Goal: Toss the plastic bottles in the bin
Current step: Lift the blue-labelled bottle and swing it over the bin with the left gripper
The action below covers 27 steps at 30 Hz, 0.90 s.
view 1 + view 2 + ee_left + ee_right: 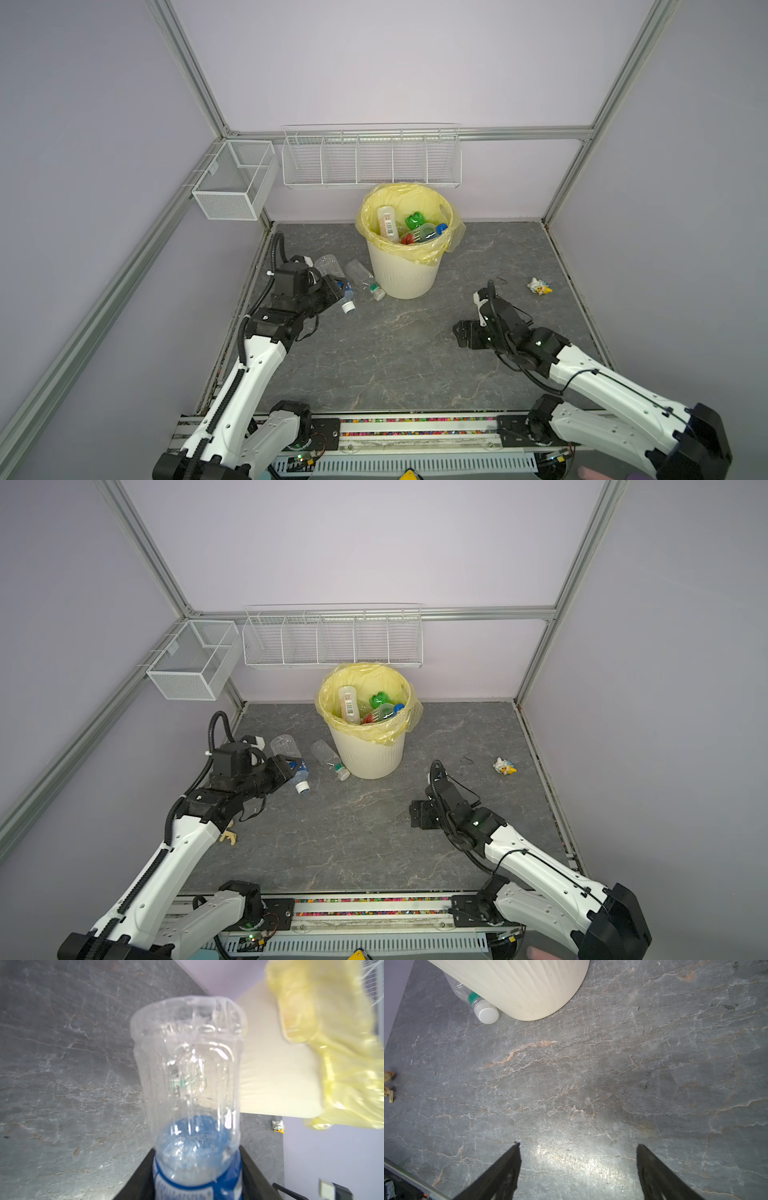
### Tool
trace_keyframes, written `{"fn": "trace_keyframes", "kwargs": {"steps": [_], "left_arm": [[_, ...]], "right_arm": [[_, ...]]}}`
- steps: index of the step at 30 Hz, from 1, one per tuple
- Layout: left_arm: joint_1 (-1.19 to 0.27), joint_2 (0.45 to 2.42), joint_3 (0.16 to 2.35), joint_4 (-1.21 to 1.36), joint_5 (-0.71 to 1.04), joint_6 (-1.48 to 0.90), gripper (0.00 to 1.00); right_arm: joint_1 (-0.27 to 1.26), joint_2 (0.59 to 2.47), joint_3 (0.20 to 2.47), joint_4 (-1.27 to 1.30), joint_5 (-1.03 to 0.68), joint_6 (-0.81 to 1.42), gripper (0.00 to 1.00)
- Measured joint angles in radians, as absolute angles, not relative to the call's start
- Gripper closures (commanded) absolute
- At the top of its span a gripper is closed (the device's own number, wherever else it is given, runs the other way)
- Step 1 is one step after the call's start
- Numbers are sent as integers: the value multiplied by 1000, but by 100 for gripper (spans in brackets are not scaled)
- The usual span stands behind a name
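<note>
Grey marbled tabletop (pixel 374 353) floors a lavender-walled cell, with white wire baskets (pixel 370 160) hung on the back wall. Near the back stands the cream ribbed bin (pixel 405 274), lined with a yellow bag (pixel 455 232). In it lie a clear bottle with a barcode label (pixel 388 224), a green bottle (pixel 414 219) and a clear blue-capped bottle (pixel 430 230), with a red cap (pixel 406 239) among them. A green-banded, white-capped bottle (pixel 483 1009) lies on its side against the bin's foot. The left gripper (pixel 338 289), just left of the bin, has its jaws narrowed onto a blue-labelled bottle (pixel 191 1076), gripping at the label. Whether that bottle is clear of the tabletop is hard to tell. The right gripper (pixel 577 1145) hangs with jaws spread wide over bare stone, holding nothing.
</note>
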<state>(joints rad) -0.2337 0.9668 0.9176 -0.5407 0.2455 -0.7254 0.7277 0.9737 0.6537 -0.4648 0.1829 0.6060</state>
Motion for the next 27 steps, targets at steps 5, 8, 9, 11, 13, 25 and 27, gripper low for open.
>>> {"fn": "trace_keyframes", "kwargs": {"steps": [5,8,9,11,13,25,27], "left_arm": [[-234,954,984,-553,286,-746,49],[-234,962,1031,-561,321,-761,49],[-234,970,1057,-563,337,-767,49],[-234,984,1109,-565,359,-775,49],[-234,995,1164,-565,378,-781,49],[-234,993,1219,-577,397,-781,49],[-234,983,1195,-590,397,-782,50]], "right_arm": [[731,968,654,-465,183,607,12],[731,952,654,-466,184,607,12],[731,947,654,-466,185,607,12],[731,941,654,-466,187,606,12],[731,940,654,-466,188,606,12],[731,940,654,-475,195,606,12],[731,940,654,-475,195,606,12]]}}
